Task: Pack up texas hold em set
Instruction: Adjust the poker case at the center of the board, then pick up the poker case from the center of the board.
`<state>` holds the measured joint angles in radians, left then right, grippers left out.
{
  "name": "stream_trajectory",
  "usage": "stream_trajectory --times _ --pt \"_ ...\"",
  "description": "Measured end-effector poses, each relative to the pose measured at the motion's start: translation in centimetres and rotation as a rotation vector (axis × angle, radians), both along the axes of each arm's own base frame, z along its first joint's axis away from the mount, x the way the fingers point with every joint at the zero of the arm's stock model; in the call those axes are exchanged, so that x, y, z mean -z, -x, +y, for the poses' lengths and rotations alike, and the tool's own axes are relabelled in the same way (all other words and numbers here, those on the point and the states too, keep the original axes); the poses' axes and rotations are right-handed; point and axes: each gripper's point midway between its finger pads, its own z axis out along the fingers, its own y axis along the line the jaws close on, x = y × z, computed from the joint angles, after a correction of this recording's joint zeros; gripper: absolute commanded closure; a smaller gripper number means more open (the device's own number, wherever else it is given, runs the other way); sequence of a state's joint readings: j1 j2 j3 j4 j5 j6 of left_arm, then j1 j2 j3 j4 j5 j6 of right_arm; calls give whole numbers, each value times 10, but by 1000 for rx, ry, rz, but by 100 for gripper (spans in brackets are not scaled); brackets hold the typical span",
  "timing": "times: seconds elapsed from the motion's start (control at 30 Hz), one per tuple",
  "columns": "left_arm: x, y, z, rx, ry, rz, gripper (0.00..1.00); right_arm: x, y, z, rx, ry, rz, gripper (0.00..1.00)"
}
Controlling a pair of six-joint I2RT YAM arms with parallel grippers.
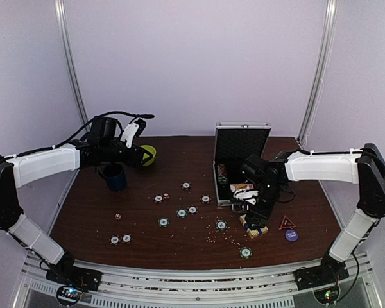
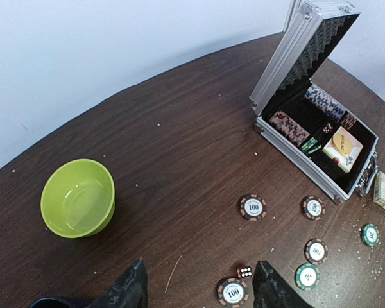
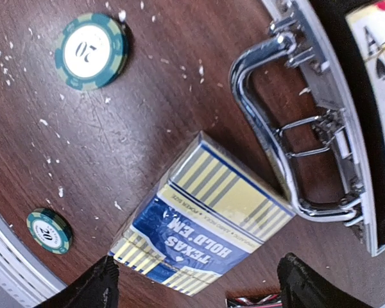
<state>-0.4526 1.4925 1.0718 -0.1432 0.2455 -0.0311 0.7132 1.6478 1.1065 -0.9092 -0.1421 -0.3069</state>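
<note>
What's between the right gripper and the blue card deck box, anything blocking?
Nothing visible. The right gripper hangs open over the card deck box, which lies flat on the table. The case handle lies close beside the box.

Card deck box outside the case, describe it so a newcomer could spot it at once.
Find the open silver briefcase on the table's right half. Right beside its chrome handle lies the card deck box. Unlike the round chips around it, it is rectangular: blue with yellow stripes, printed TEXAS HOLD 'EM.
</note>
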Motion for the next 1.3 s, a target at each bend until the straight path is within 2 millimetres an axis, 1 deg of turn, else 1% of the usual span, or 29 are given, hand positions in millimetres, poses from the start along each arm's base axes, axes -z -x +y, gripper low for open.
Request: stream_trajectory --times 0.1,0.3,0.4,0.5,0.63,0.77,0.9,1.03,1.17,1.3 --pt "0 0 0 0 0 0 44 9 4 -7 35 20 55 8" --pt "0 0 0 1 1 1 44 12 -9 -25 138 21 69 8" --pt "0 0 0 1 1 0 44 16 -8 -26 153 13 103 9" --pt "0 0 0 1 1 0 44 22 1 -20 142 -5 168 9" --pt "0 0 0 2 1 0 44 25 8 -8 102 -36 224 10" --pt "0 0 0 2 1 0 44 22 11 6 45 -53 221 12" --pt "0 0 0 2 1 1 43 23 20 26 -42 -58 203 12" --pt "0 0 0 2 1 1 43 25 28 40 -108 -52 179 12" --pt "0 0 0 2 1 1 43 30 31 44 -148 -23 136 14" --pt "0 0 0 2 1 1 43 37 30 34 -164 28 106 18"
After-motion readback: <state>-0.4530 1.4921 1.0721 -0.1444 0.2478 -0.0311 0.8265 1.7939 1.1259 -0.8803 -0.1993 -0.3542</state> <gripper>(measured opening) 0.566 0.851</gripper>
